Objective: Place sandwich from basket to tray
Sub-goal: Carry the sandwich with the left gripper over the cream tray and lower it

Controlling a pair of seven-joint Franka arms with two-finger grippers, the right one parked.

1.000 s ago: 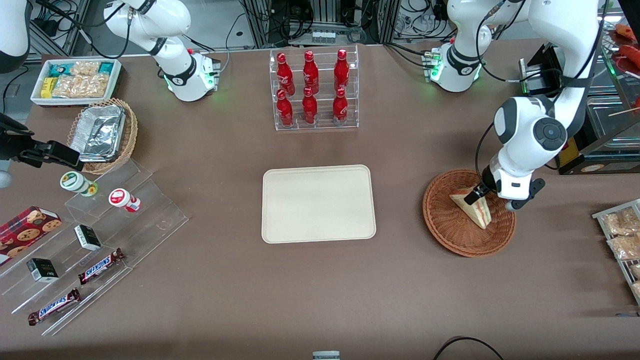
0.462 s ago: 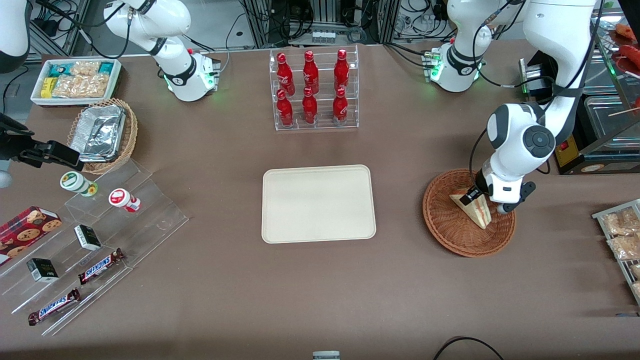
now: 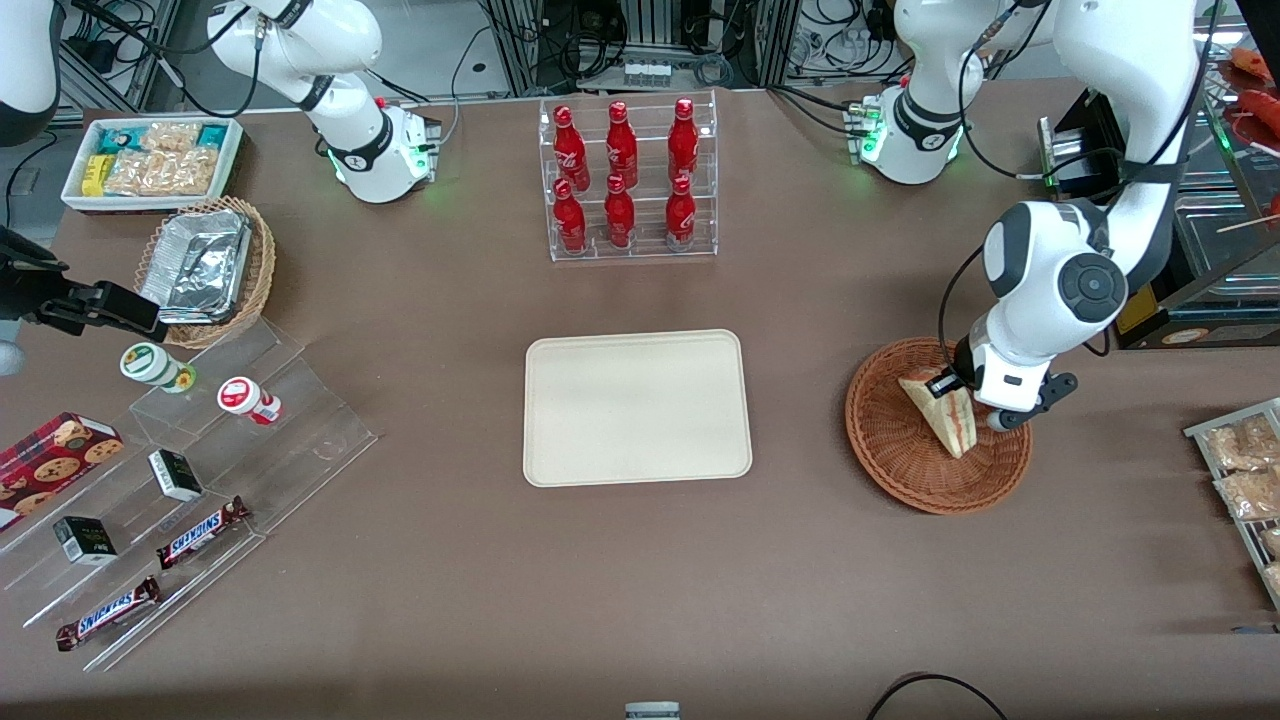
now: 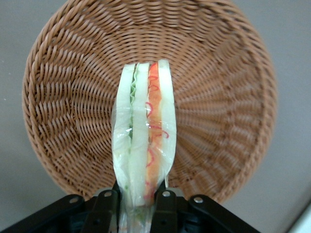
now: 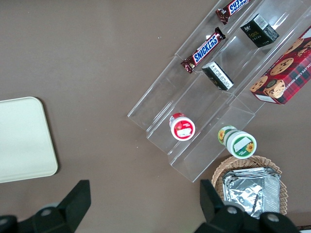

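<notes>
The sandwich (image 3: pixel 945 415) (image 4: pixel 144 131) is a wrapped pale wedge showing red, orange and green filling along its cut edge. It rests in the round reddish-brown basket (image 3: pixel 900 455) (image 4: pixel 228 97), toward the working arm's end of the table. My left gripper (image 3: pixel 948 385) (image 4: pixel 137 199) is shut on the sandwich's end, its fingers (image 4: pixel 164 208) pressed against both bread faces. The cream tray (image 3: pixel 637 407) (image 5: pixel 22 138) lies flat mid-table with nothing on it.
A clear rack of red bottles (image 3: pixel 627 180) stands farther from the front camera than the tray. Toward the parked arm's end are a tan basket of foil trays (image 3: pixel 205 265), a white snack bin (image 3: pixel 152 160) and acrylic steps with candy bars (image 3: pixel 200 530). Snack packets (image 3: pixel 1240 470) lie beside the basket.
The gripper has shifted slightly and closed on the sandwich. The wedge has turned slightly in the basket, its cut edge now more visible.
</notes>
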